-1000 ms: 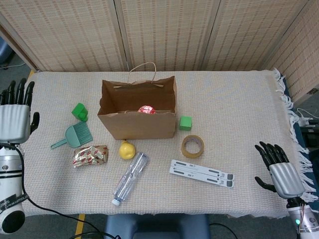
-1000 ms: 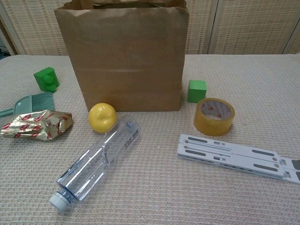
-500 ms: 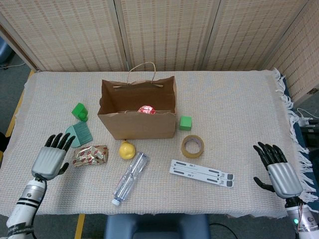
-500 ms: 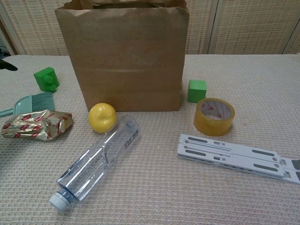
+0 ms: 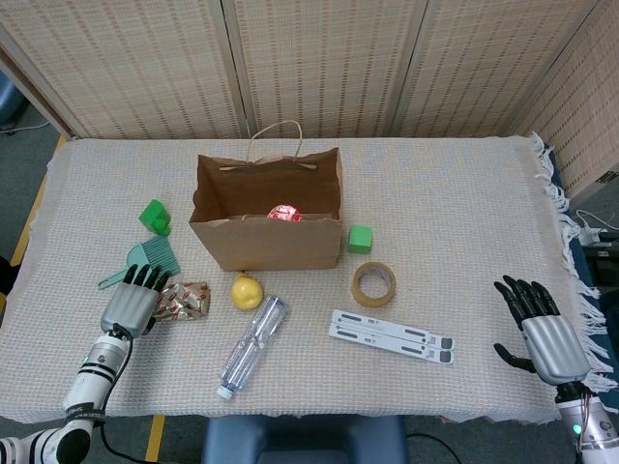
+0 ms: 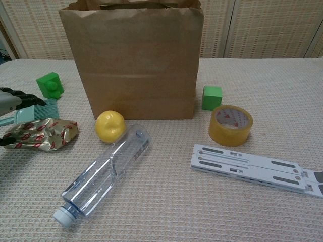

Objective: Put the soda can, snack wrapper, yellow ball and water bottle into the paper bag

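The open paper bag (image 5: 266,242) stands mid-table, and the red top of the soda can (image 5: 283,213) shows inside it. In front lie the gold and red snack wrapper (image 5: 186,300), the yellow ball (image 5: 247,291) and the clear water bottle (image 5: 251,346) on its side. My left hand (image 5: 131,304) hovers at the wrapper's left end with fingers spread and holds nothing. The chest view shows that hand (image 6: 11,99) at the left edge, just above the wrapper (image 6: 43,133). My right hand (image 5: 542,333) stays open near the table's right front corner, far from everything.
A green block (image 5: 155,215) and a green brush (image 5: 155,259) lie left of the bag, close to my left hand. A green cube (image 5: 360,239), a tape roll (image 5: 373,283) and a white folding stand (image 5: 392,335) lie to the bag's right.
My left hand came down from the far left edge and moved right to the snack wrapper's left end. The right hand and all objects stayed put.
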Robot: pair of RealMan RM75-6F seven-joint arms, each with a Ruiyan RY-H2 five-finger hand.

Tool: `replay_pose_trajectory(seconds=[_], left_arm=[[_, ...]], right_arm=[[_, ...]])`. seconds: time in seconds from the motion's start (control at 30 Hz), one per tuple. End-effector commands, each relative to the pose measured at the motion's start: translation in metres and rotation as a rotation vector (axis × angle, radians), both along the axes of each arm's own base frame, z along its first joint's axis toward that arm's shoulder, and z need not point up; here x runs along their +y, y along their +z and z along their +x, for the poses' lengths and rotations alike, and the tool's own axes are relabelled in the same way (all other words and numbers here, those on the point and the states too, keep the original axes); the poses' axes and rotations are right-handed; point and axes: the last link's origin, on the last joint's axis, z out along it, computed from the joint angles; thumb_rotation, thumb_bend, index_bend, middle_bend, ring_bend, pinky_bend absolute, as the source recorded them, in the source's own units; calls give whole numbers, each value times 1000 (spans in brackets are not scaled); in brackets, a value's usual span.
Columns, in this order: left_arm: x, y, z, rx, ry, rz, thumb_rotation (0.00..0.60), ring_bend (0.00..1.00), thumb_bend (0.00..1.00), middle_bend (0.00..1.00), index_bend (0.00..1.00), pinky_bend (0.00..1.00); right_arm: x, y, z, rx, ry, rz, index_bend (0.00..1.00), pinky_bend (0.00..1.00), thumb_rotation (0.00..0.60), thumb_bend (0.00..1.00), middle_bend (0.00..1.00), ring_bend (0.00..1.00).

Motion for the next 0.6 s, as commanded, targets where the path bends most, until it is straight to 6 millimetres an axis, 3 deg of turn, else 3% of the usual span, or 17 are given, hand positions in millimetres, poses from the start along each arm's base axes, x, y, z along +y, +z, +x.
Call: replay_pose_trajectory(seconds=[0.03, 0.27, 0.37, 0.47, 0.6], left_arm=[[9, -10, -5, 29, 23, -14, 600, 0, 332, 0, 0, 56], [7, -13, -19, 80, 94, -38, 600, 0, 336, 0, 0, 92], [5, -10, -17, 80, 95, -38, 600, 59, 369, 33, 111, 275], [1, -7, -16, 98, 88, -49, 600, 360, 458, 320, 387, 560], [-5, -7, -18, 114, 102, -65, 600, 574, 559, 565, 568, 731]], right_arm=[[0, 0, 0, -1, -1, 1, 0, 0, 600, 128, 0, 0], [-1, 0, 0, -4, -7, -4, 0, 0, 600, 127, 0, 0], [-1, 0, 0, -3, -7, -5, 0, 0, 600, 128, 0, 0], [-1, 0, 0, -4, -8, -5, 0, 0, 600, 128, 0, 0], [-1, 1, 0, -7, -6, -11, 0, 0, 600, 127, 0, 0]])
